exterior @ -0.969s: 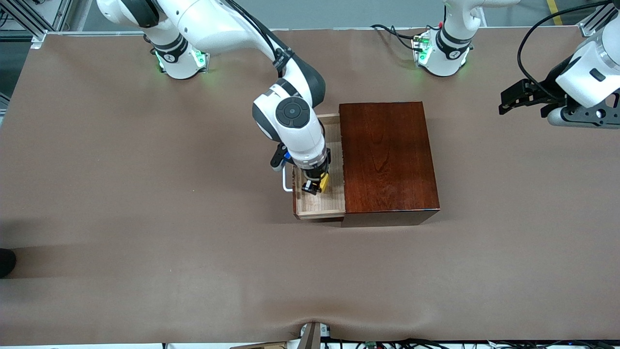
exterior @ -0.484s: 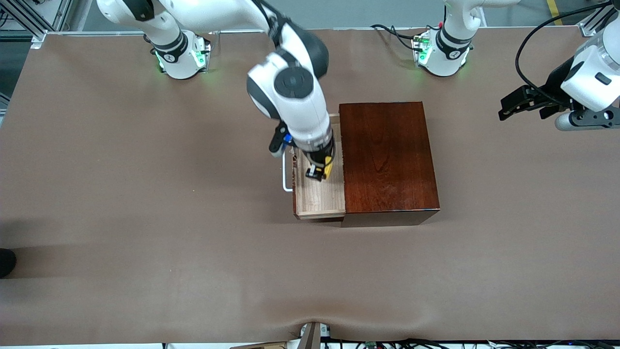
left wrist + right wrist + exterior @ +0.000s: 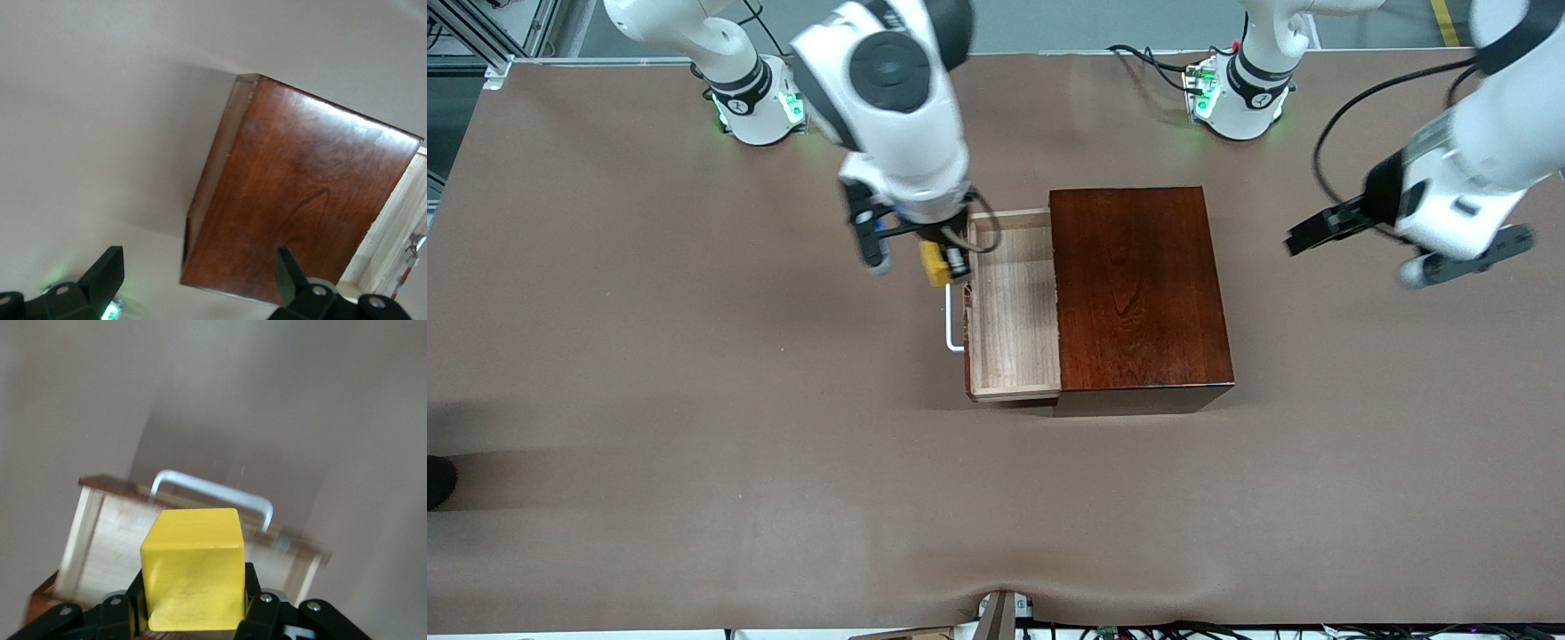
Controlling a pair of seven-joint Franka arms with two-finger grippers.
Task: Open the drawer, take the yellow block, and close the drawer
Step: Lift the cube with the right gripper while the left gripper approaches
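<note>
You have two robot arms at the table, and each one carries one gripper: the right gripper [image 3: 945, 264] and the left gripper [image 3: 1352, 233]. You can count one yellow block [image 3: 935, 264], one wooden box [image 3: 1138, 289] and one drawer [image 3: 1014, 311] with one white handle [image 3: 951, 329]. There is one table [image 3: 694, 400] under all of them.

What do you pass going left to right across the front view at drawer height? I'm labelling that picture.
Right claw holding the yellow block → open drawer → dark wooden box → left claw, up over bare table.
</note>
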